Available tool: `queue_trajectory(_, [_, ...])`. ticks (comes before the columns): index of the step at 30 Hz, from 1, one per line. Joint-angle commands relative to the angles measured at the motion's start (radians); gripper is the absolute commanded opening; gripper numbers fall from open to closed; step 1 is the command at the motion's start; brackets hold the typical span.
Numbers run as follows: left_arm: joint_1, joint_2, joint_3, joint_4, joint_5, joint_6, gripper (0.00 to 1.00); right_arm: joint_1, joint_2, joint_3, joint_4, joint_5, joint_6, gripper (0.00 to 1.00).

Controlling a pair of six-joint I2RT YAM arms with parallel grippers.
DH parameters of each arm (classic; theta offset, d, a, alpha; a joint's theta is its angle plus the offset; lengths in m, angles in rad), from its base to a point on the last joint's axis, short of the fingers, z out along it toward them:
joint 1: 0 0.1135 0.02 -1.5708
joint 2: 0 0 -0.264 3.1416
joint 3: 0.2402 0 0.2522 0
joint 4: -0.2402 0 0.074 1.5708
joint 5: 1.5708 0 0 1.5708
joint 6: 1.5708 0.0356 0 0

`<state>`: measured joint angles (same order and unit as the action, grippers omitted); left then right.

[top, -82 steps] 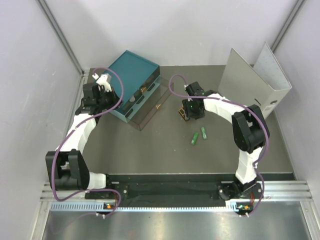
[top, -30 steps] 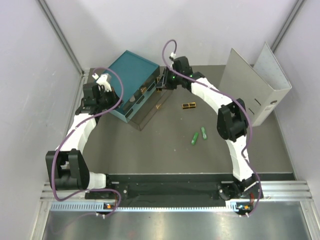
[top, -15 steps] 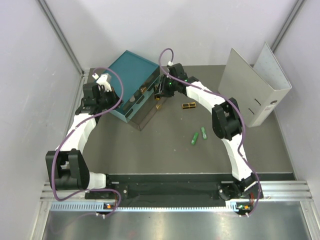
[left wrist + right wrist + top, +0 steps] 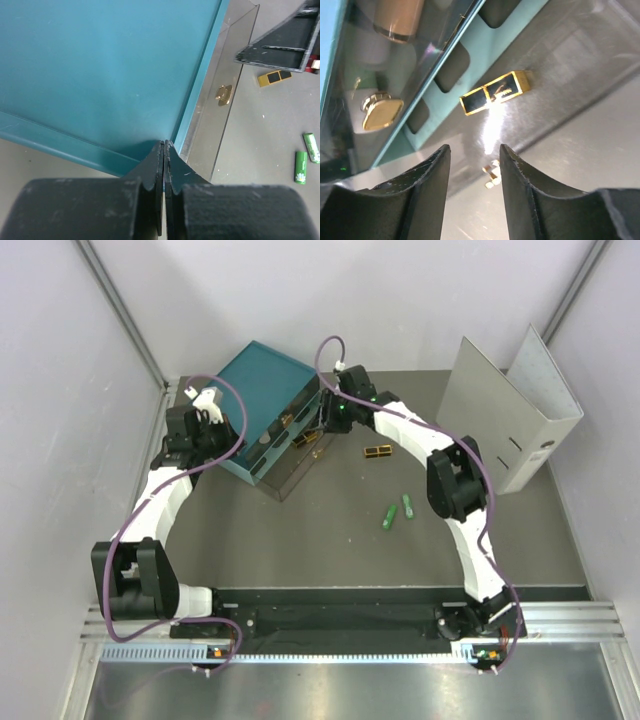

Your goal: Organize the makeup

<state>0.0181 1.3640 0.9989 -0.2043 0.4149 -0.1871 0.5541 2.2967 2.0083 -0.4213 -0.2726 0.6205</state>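
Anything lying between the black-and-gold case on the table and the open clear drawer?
Nothing visible: only bare table separates the flat black-and-gold rectangular case from the pulled-out clear plastic drawer. Small green tubes lie off that path.

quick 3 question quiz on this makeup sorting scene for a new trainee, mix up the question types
1. How many green tubes lie on the table?
2. True or false: the left gripper is shut with nothing held in it.
3. The black-and-gold case below the right gripper is: A) pinched in that gripper; B) lying in the clear drawer; C) lying on the table beside the tubes.
Key: 1 two; 2 true; 3 B.
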Motion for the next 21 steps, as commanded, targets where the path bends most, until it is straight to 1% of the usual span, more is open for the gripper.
queue_trajectory(1, [-0.015,0.066,-0.078,-0.296,0.024,0.024,0.00,0.001,-0.169,-0.019,-0.083,0.104,-0.189,0.47])
queue_trajectory(4, [-0.015,0.066,-0.085,-0.291,0.025,0.028,0.00,-0.019,-0.235,-0.097,-0.108,0.162,-0.287,0.57])
queue_trajectory(5, [-0.015,0.067,-0.085,-0.291,0.027,0.028,0.00,-0.034,-0.250,-0.118,-0.111,0.165,-0.309,0.58])
queue_trajectory(8, [-0.014,0.070,-0.092,-0.285,0.030,0.029,0.00,-0.065,-0.304,-0.198,-0.116,0.205,-0.369,0.67])
queue_trajectory(9, [-0.015,0.070,-0.095,-0.282,0.030,0.028,0.00,-0.069,-0.315,-0.226,-0.123,0.220,-0.381,0.72])
queue_trajectory(14, [-0.014,0.076,-0.105,-0.271,0.035,0.026,0.00,-0.094,-0.289,-0.269,-0.163,0.256,-0.472,0.78])
queue_trajectory(15, [-0.015,0.079,-0.105,-0.271,0.036,0.026,0.00,-0.094,-0.266,-0.269,-0.171,0.272,-0.482,0.99])
queue_trajectory(16, [-0.015,0.081,-0.105,-0.270,0.035,0.026,0.00,-0.094,-0.258,-0.270,-0.178,0.303,-0.499,1.00])
queue_trajectory(21, [-0.015,0.084,-0.105,-0.273,0.032,0.029,0.00,-0.094,-0.215,-0.264,-0.178,0.363,-0.550,1.00])
